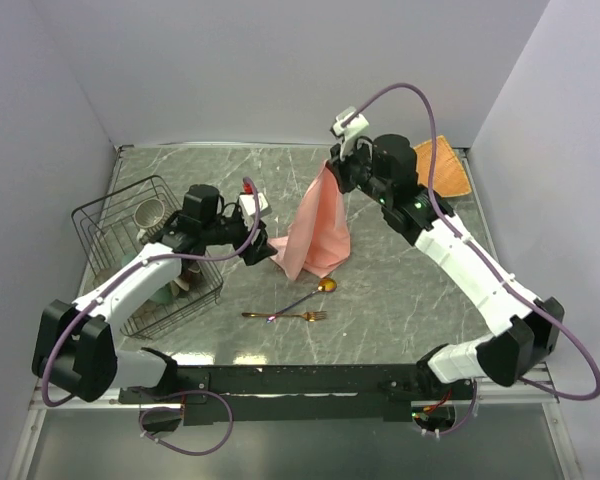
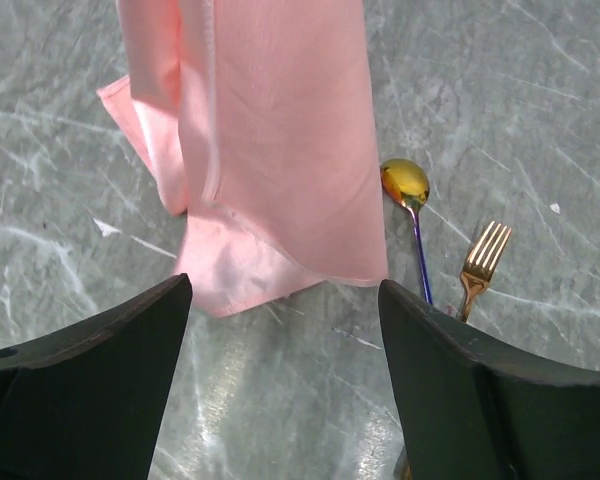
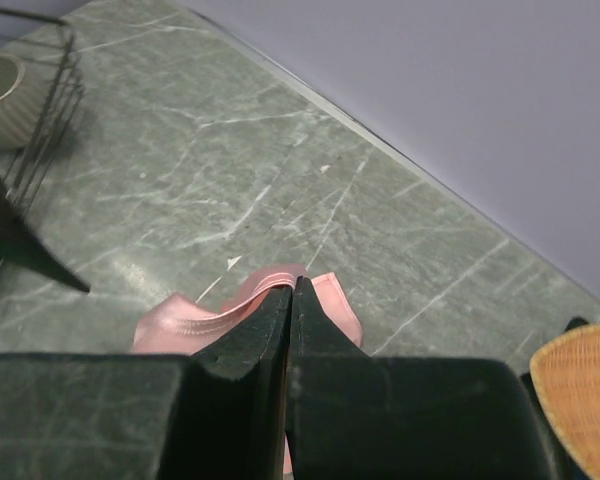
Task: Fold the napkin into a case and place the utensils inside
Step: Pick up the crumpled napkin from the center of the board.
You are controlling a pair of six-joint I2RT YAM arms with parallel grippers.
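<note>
Right gripper (image 3: 292, 290) clamps salmon-pink cloth napkin (image 1: 318, 225) aloft; left gripper (image 2: 285, 290) stands jaws apart.
Risk: dangling hem may drag slim gold spoon (image 2: 405, 186) askew.

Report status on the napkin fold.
Right gripper shut on napkin, hanging, bottom on table. Left gripper open, empty, beside it. Spoon and fork lie near its foot.

Lit brightly and evenly from above; shadows soft and weak. Glare on the table (image 2: 270, 400) at lower centre of the left wrist view and on the spoon (image 2: 405, 183) bowl. Wrist-view foregrounds slightly soft.
</note>
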